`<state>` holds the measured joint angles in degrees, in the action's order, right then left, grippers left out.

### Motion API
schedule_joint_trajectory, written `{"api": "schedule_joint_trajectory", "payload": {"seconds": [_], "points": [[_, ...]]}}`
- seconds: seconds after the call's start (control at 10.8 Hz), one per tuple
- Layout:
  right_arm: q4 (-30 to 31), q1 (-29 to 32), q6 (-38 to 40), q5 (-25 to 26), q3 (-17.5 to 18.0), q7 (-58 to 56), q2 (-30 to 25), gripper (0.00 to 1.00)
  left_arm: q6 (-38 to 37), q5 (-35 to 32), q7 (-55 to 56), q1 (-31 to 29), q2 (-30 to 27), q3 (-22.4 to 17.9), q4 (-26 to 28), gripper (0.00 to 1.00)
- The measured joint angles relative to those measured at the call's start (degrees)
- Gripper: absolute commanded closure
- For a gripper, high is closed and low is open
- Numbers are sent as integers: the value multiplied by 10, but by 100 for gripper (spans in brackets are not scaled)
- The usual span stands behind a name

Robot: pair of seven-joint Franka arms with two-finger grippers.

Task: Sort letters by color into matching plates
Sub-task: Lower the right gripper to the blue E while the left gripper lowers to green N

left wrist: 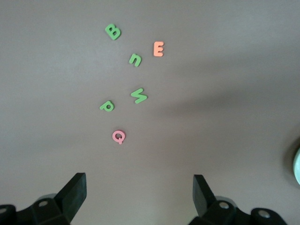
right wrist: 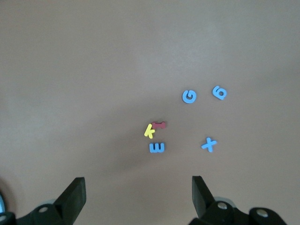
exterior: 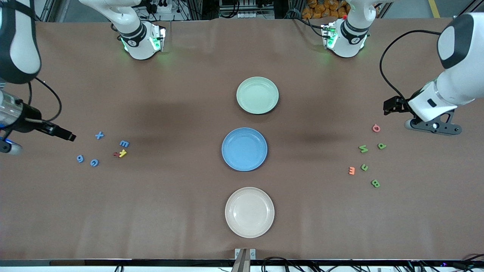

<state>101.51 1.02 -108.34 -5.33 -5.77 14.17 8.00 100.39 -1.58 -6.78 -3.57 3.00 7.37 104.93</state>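
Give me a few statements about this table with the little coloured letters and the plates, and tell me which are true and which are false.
1. All three plates are empty. True: the green plate, the blue plate and the cream plate hold nothing.
2. The green letters lie toward the right arm's end of the table. False: they lie toward the left arm's end; the blue letters lie toward the right arm's end.
3. The left gripper holds a letter. False: it is open and empty, over the table beside the green letters.
4. The right gripper is open. True, and empty, over the table beside the blue letters.
5. The blue plate is nearest to the front camera. False: the cream plate is.
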Motion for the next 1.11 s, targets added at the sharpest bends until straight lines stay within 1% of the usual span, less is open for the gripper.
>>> {"api": "schedule_joint_trajectory", "payload": {"seconds": [0.19,0.46,0.74,0.93,1.11], "points": [[65,0,-86,-23,0,8,20,0,42,-3,-50,-1,18,-13,13,0],[153,-1,-208,-36,3,10,57,0,137,-4,-106,2,25,-14,76,0],[203,-2,-273,-41,12,11,83,0,209,-6,-221,8,42,-13,126,0],[226,-6,-308,-41,16,11,97,0,243,-6,-299,7,72,-14,136,0],[235,-12,-332,-42,17,11,112,0,268,-6,-356,7,105,-14,137,0]]}}
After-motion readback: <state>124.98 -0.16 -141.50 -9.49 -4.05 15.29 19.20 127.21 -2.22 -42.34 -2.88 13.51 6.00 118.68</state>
